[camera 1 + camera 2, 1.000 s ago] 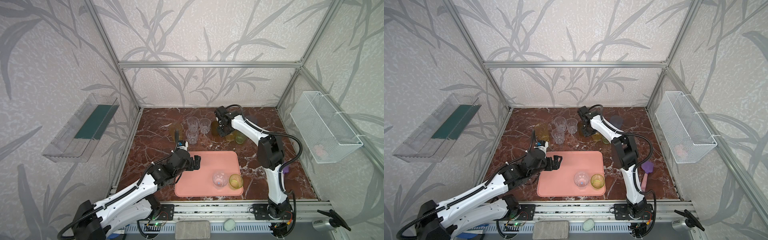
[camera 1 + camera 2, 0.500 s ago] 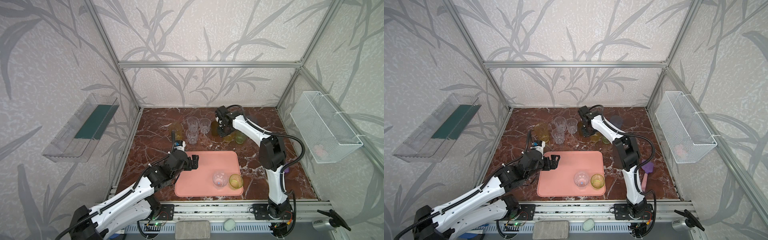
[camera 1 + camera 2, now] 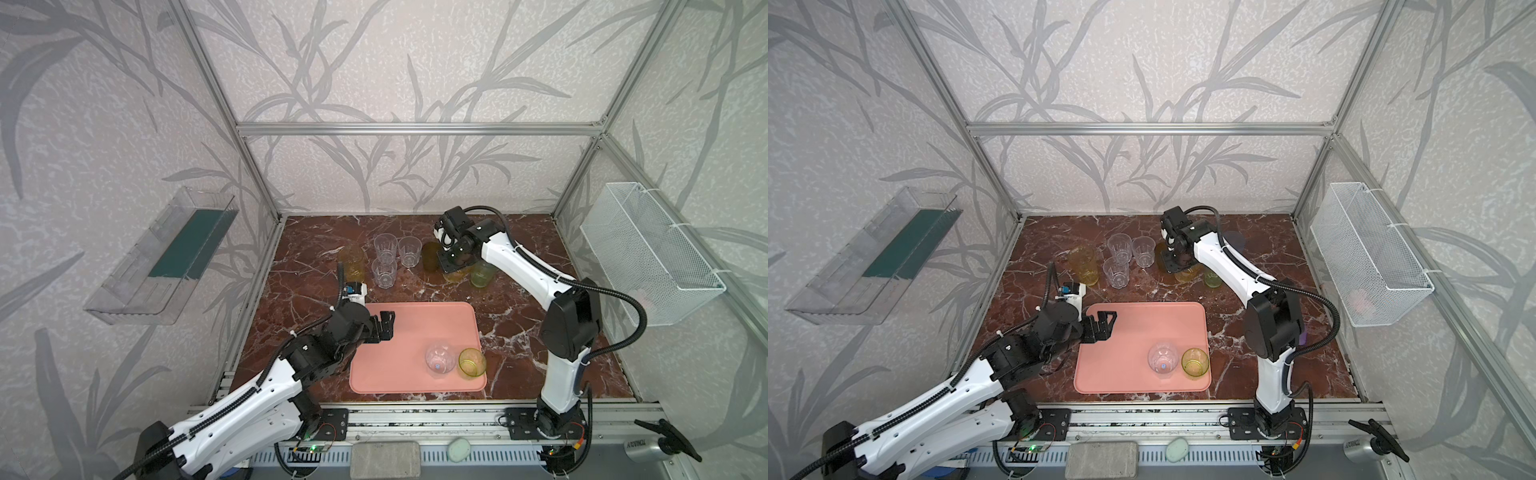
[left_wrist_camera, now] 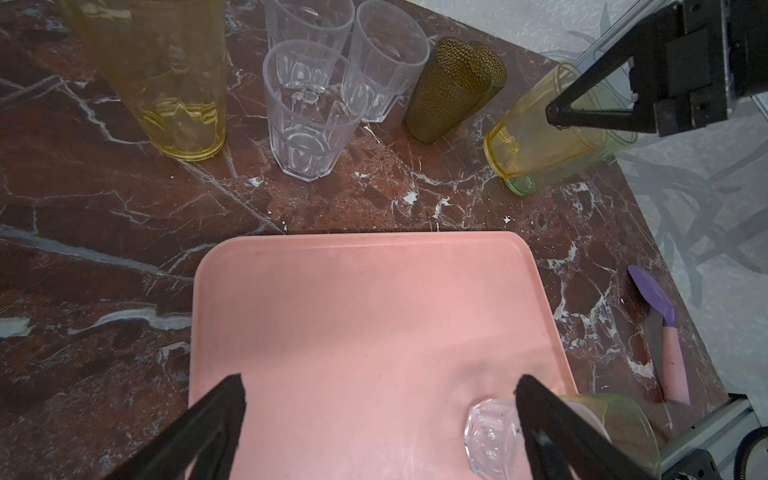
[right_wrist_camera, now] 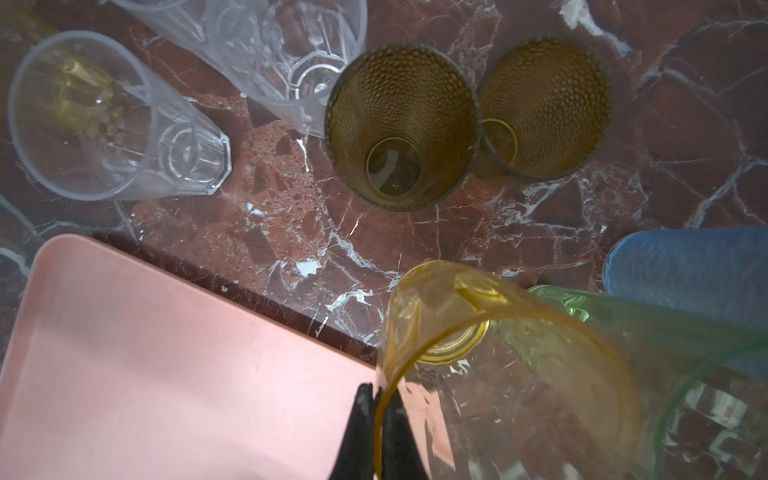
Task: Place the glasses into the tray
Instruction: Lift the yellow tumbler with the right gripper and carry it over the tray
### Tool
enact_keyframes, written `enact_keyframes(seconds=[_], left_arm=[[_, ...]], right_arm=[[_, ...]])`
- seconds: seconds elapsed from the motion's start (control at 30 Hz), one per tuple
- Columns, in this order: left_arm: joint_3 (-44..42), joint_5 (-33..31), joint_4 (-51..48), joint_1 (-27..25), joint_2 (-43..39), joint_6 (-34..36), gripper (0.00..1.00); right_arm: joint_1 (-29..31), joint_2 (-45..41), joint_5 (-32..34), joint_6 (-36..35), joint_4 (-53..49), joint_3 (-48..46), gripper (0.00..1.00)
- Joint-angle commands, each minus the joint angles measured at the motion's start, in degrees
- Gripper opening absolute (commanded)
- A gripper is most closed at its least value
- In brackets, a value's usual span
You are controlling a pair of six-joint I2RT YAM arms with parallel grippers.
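Wall bin: a clear plastic bin [image 3: 166,257] hangs on the left wall with a dark green panel inside.
Left gripper: the left gripper [image 3: 383,328] hovers over the tray's left edge, its jaws spread wide and holding nothing.
Tall tumbler: the tall yellow tumbler [image 3: 352,262] stands upright on the marble beyond the tray's far-left corner. It is translucent, with a faceted base.
Clear cluster: three clear faceted tumblers [image 3: 385,248] [image 3: 410,252] [image 3: 383,274] stand upright and close together just right of it, all off the tray.
Tray: the salmon-pink tray [image 3: 411,332] lies flat at front centre. It has rounded corners and a low rim, and most of it is bare.
On the tray: near the front-right corner a fourth clear tumbler [image 3: 439,360] stands upright. Just beside it the yellow-green tumbler [image 3: 472,363] stands upright.
Amber pair: two dimpled amber tumblers [image 5: 401,124] [image 5: 544,108] stand side by side on the marble.
Right gripper: the right gripper [image 5: 377,399] is clenched on the rim of the orange tumbler [image 5: 498,374], one finger inside the wall and one outside. The glass hangs tilted beyond the tray's far-right corner.
Behind it: the green tumbler [image 5: 648,332] is just beside the orange one, and the blue tumbler [image 5: 685,270] is farther back — both off the tray.
Right wall: a white wire basket [image 3: 648,249].
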Motion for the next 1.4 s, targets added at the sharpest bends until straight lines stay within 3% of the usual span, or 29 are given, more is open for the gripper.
enact_keyframes(seconds=[0.0,0.3,0.5,1.0,1.37], left_arm=[[-0.91,-0.37,0.10,0.34,-0.64,0.06,0.99],[-0.92,1.04,1.48,0.34,2.01,-1.34,0.99],[-3.42,-1.08,3.67,0.40,-1.22,-2.31,0.99],[-5.04,-0.95,3.49,0.51,-2.64,-3.37,0.99],[-5.23,-0.69,3.66,0.61,-1.81,-3.58,0.99]], right_arm=[[1.20,-3.65,-1.26,0.89,0.02,-1.63,0.00],[3.77,-14.34,-2.20,2.05,2.30,-10.53,0.00],[6.16,-20.22,-3.08,3.12,3.31,-17.22,0.00],[10.13,-29.69,1.58,9.39,2.47,-31.12,0.00],[12.70,-31.43,2.85,13.65,4.68,-38.67,0.00]])
